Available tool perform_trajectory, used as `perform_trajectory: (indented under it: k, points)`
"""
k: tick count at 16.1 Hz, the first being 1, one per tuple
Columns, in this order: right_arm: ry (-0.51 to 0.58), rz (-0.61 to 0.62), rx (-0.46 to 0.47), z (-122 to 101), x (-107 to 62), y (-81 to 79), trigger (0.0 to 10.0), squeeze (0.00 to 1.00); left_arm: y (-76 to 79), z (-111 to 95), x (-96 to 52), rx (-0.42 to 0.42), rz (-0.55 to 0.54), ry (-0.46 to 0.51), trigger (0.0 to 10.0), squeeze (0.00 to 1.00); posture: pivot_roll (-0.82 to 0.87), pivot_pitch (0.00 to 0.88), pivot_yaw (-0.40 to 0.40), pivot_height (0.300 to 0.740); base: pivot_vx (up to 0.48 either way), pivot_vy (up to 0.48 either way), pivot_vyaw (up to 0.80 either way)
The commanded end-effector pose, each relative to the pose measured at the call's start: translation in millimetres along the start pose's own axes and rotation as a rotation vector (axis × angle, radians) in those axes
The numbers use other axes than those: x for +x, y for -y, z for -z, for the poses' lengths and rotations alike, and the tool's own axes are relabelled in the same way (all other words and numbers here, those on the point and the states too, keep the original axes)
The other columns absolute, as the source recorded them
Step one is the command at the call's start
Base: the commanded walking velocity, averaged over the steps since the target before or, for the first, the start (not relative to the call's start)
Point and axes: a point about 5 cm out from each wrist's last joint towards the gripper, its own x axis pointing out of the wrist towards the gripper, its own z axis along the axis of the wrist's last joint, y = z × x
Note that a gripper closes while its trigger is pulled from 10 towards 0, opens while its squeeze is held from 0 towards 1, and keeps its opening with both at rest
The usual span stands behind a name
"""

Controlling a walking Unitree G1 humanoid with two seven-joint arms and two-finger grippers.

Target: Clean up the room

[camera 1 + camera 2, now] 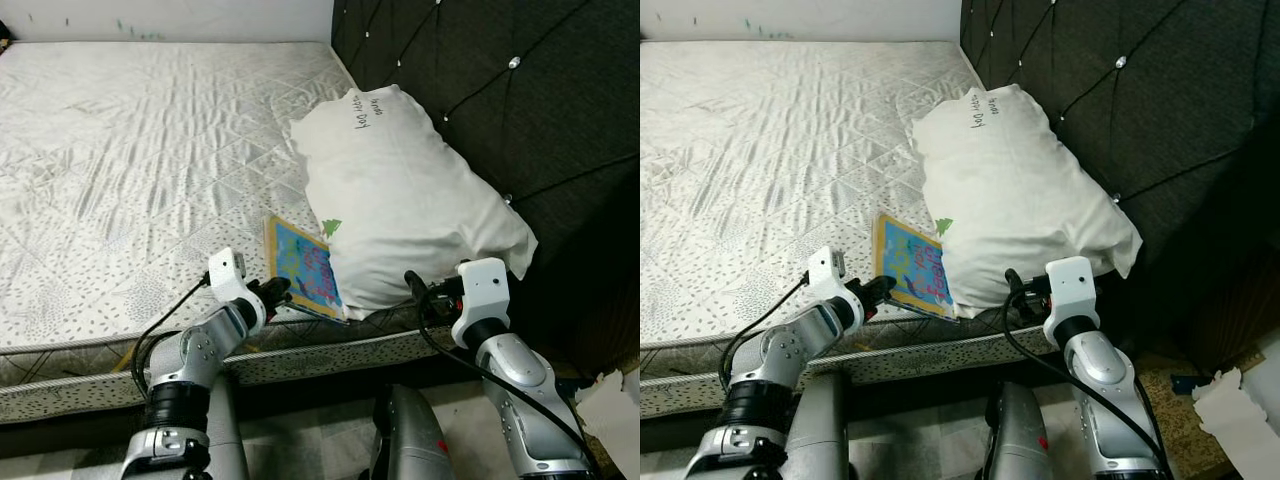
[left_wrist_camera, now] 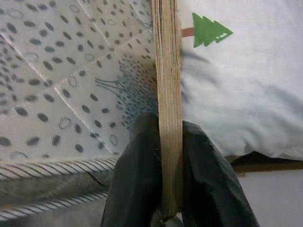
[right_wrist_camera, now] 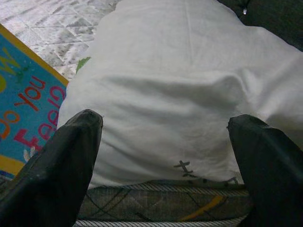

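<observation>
blue book (image 1: 303,265) reads "you feel", pinched by left hand (image 2: 170,165); right hand (image 3: 165,156) wide at pillow (image 1: 400,190).

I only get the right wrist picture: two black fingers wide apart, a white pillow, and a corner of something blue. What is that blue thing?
Observer: A picture book tilted up on its edge, against the side of the pillow.
Operator: Is anything touching it?
Observer: Yes, the left pincer is shut on the book's near edge.
Operator: And what's behind the pillow?
Observer: A dark tufted headboard; the pillow leans against it.
</observation>
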Motion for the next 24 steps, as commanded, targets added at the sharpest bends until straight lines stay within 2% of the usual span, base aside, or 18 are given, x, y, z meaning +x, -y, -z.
perform_trajectory:
  k: [1, 6, 10, 14, 15, 17, 24]
  points:
    - [0.017, 0.000, -0.013, -6.0, -1.6, 2.8, 10.0, 0.00, -2.9, -20.5, -0.6, 0.027, -0.019, 0.074, 10.0, 0.00, -0.07, 0.012, -0.067, 0.561, 0.000, 0.000, 0.00]
    - [0.019, 0.000, -0.023, -6.8, -0.5, 2.9, 10.0, 0.00, -17.9, -36.4, -3.3, 0.046, -0.053, 0.097, 10.0, 0.00, -0.07, 0.010, -0.072, 0.561, 0.000, 0.000, 0.00]
    - [0.024, -0.003, -0.032, -7.6, 0.6, 2.2, 10.0, 0.00, -17.4, -48.3, -5.6, 0.045, -0.045, 0.126, 10.0, 0.00, -0.07, 0.009, -0.074, 0.561, 0.000, 0.000, 0.00]
    - [0.029, -0.011, -0.041, -8.6, 2.9, 0.1, 10.0, 0.00, -20.8, -41.9, -1.9, 0.022, -0.044, 0.097, 10.0, 0.00, -0.07, 0.008, -0.075, 0.561, 0.000, 0.000, 0.00]
    - [0.031, -0.012, -0.046, -8.9, 2.9, -0.3, 10.0, 0.00, -15.1, -35.9, 2.4, -0.023, 0.003, 0.067, 10.0, 0.00, -0.07, 0.006, -0.076, 0.561, 0.000, 0.000, 0.00]
    - [0.030, -0.012, -0.048, -8.8, 3.1, -0.5, 10.0, 0.00, -11.2, -30.9, 6.4, -0.062, 0.028, 0.048, 10.0, 0.00, -0.07, 0.005, -0.075, 0.561, 0.000, 0.000, 0.00]
    - [0.029, -0.014, -0.055, -7.8, 3.3, -1.0, 10.0, 0.00, -11.5, -29.6, 11.4, -0.065, 0.043, 0.011, 10.0, 0.00, -0.08, 0.000, -0.075, 0.561, 0.000, 0.000, 0.00]
